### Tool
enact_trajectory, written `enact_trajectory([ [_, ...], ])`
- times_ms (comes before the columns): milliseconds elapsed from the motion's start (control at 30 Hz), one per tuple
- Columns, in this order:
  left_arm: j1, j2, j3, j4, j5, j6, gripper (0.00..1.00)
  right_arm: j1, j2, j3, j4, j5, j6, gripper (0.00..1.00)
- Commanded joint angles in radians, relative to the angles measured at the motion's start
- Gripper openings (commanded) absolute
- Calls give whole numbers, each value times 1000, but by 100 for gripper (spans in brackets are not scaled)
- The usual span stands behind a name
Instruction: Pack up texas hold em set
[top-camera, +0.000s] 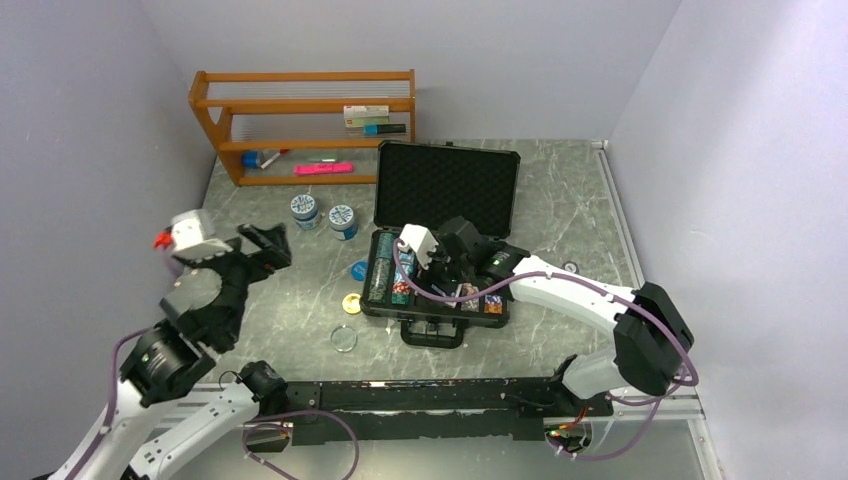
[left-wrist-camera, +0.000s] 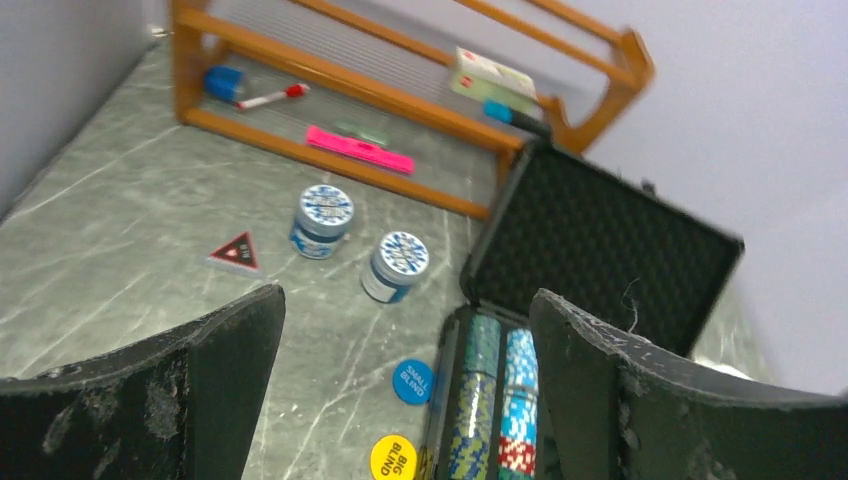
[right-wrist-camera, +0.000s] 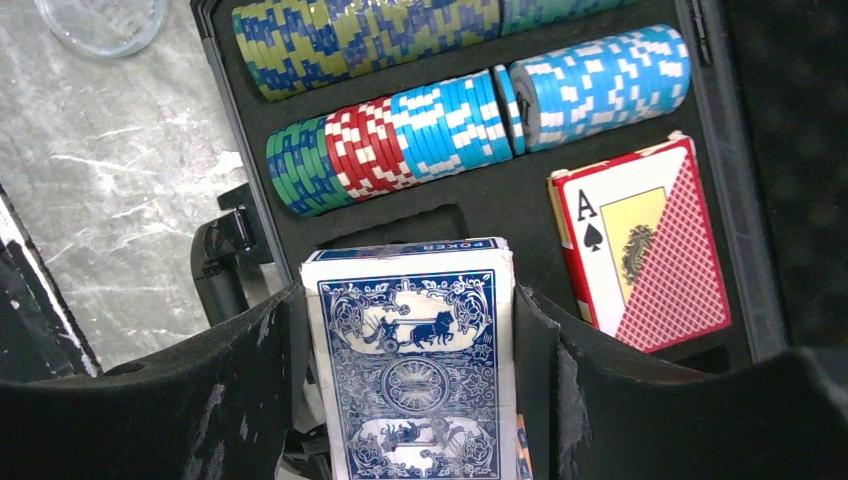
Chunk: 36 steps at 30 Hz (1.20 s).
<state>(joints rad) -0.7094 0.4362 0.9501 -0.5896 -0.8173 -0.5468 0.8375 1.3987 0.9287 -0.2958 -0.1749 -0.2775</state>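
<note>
Cardboard of the blue deck (right-wrist-camera: 410, 390) seems light, stiff, slippery; my right end effector (right-wrist-camera: 410, 305) clamps its long sides. My left end effector (left-wrist-camera: 405, 305) is apart.

The light was bright and even and seemed to come from above. Shadows were soft and small. The top view was clear. The left wrist view was blurry, most of all at the wooden shelf (left-wrist-camera: 182, 60). The right wrist view showed the blue card deck (right-wrist-camera: 415, 370) sharp.
</note>
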Motion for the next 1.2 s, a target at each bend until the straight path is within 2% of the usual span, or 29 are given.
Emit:
enact_trajectory([
  [0, -3, 76, -9, 166, 280, 179, 97, -8, 21, 2, 18, -54, -25, 52],
  [133, -4, 99, -18, 192, 318, 194, 97, -12, 75, 22, 4, -56, -47, 52],
  [500, -4, 92, -32, 169, 238, 174, 97, -23, 161, 71, -19, -100, -78, 51],
  [767, -4, 102, -21, 144, 200, 164, 97, -24, 159, 107, 1, -158, -107, 50],
  [1167, -4, 72, -27, 141, 172, 156, 97, -56, 114, 59, 14, -251, -167, 54],
])
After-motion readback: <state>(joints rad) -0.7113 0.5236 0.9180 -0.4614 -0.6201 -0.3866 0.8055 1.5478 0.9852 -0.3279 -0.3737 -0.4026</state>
